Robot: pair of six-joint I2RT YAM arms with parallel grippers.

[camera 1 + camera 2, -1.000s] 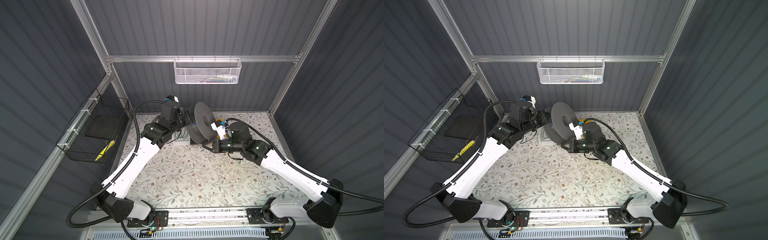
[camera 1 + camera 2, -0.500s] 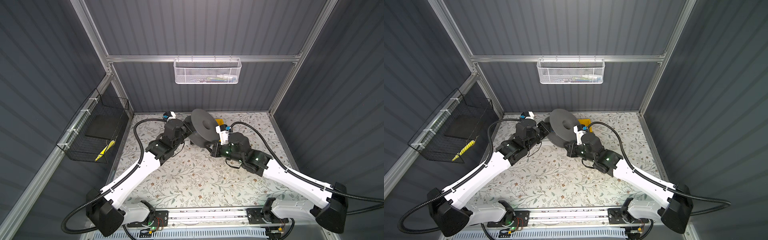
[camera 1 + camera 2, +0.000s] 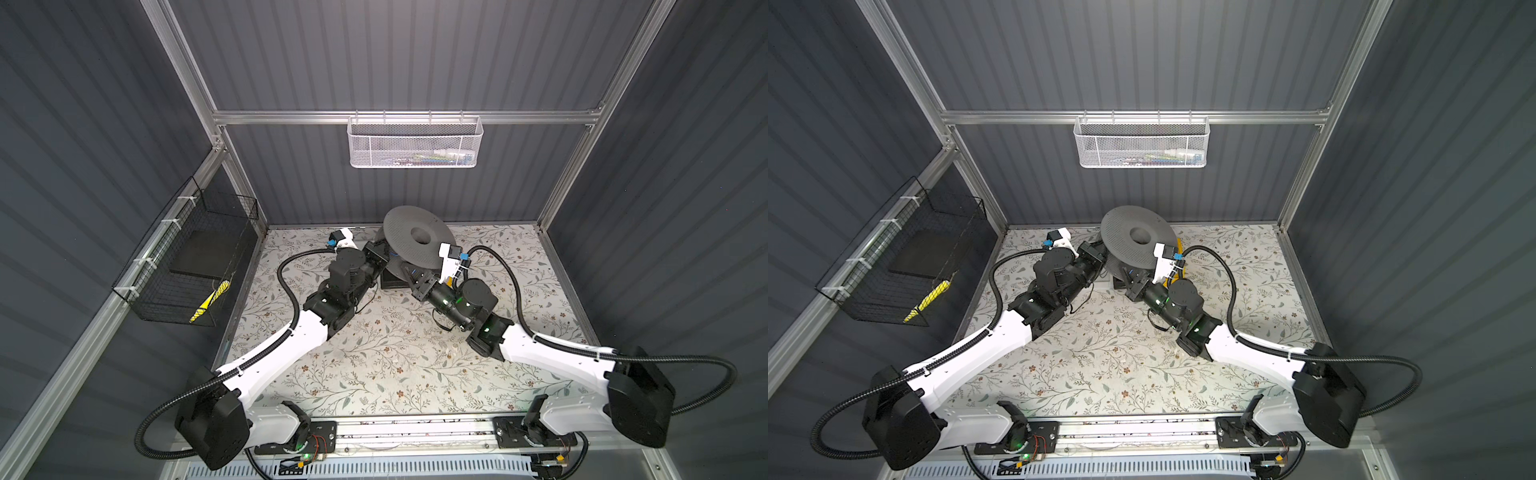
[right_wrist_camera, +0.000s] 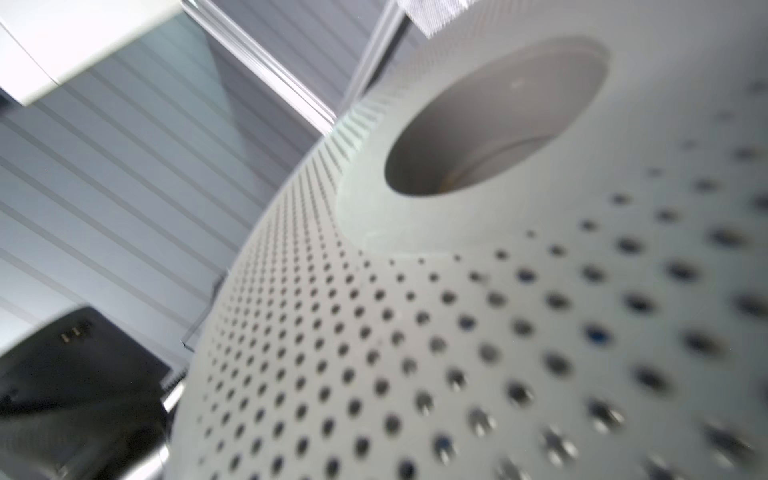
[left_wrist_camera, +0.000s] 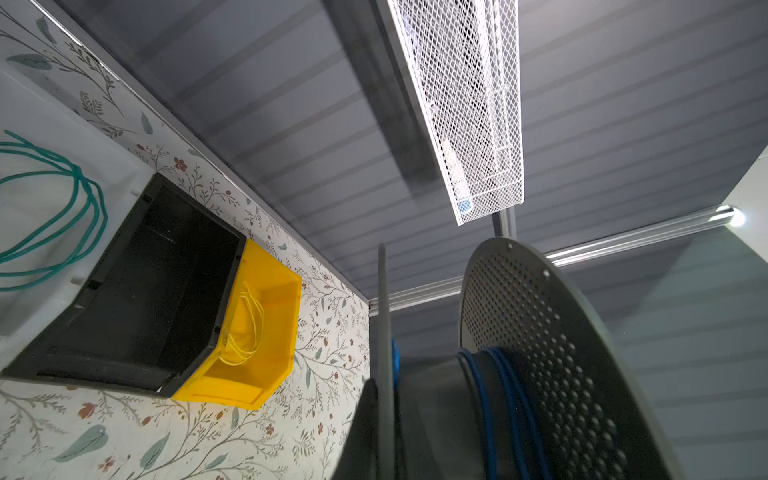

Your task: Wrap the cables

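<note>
A grey perforated spool (image 3: 409, 239) hangs tilted over the back middle of the table, between my two grippers in both top views. The bright-blue cable (image 5: 515, 419) is wound in a few turns round its hub. My left gripper (image 3: 384, 258) is shut on the thin rim of the spool's lower flange (image 5: 384, 353); one dark finger (image 5: 365, 432) lies against it. My right gripper (image 3: 411, 276) reaches in under the upper flange (image 4: 457, 332), which fills the right wrist view and hides the fingertips. It is shut, and what it touches is hidden.
Behind the spool on the floral table stand a yellow bin (image 5: 257, 332) with yellow wire, a black bin (image 5: 137, 299) and a white bin (image 5: 116, 174) with green cable. A white mesh basket (image 3: 413, 143) hangs on the back wall, a black wire basket (image 3: 187, 266) on the left wall.
The spool has turned from standing on edge to lying tilted, nearly flat. The left gripper has dropped a little and the right one has risen a little with it. Neither gripper has changed its opening.
</note>
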